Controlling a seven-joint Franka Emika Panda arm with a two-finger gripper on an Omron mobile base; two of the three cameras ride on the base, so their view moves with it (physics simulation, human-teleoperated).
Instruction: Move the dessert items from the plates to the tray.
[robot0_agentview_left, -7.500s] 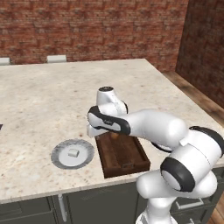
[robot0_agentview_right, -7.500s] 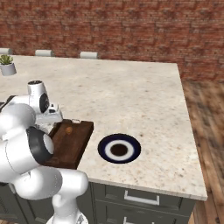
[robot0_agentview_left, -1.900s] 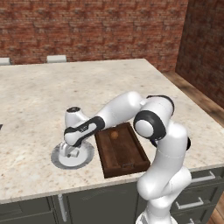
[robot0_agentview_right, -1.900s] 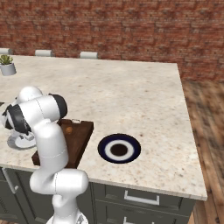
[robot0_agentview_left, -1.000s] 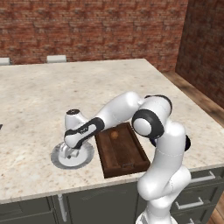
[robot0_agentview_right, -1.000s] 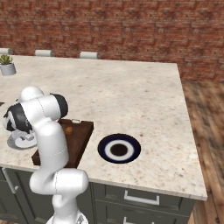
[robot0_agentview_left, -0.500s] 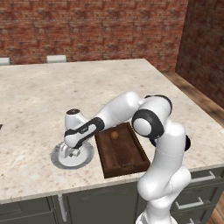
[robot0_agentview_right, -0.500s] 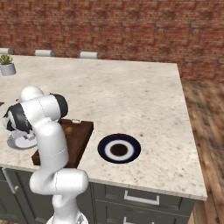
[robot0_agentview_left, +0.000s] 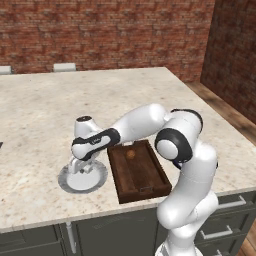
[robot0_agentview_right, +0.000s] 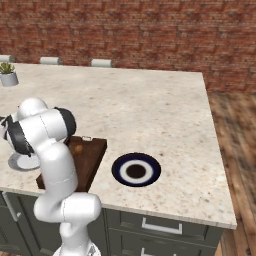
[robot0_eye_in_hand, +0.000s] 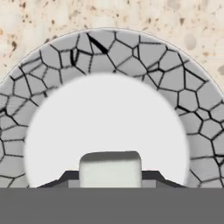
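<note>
Hand (robot0_agentview_left: 80, 167), raised from the grey plate (robot0_agentview_left: 66, 181) since a moment ago, straddles the white cube (robot0_eye_in_hand: 110, 168), holding it; brown ball (robot0_agentview_left: 130, 154) already in tray (robot0_agentview_left: 142, 189).

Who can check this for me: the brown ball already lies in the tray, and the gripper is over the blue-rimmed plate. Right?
One slip. The brown ball does lie in the tray, but the gripper is over the grey plate, as the left base view shows. The blue-rimmed plate sits apart, on the tray's other side.

White cube (robot0_eye_in_hand: 110, 168) lifted above grey crackle-rimmed plate (robot0_eye_in_hand: 52, 57), flanked by dark fingertips (robot0_eye_in_hand: 65, 177).
</note>
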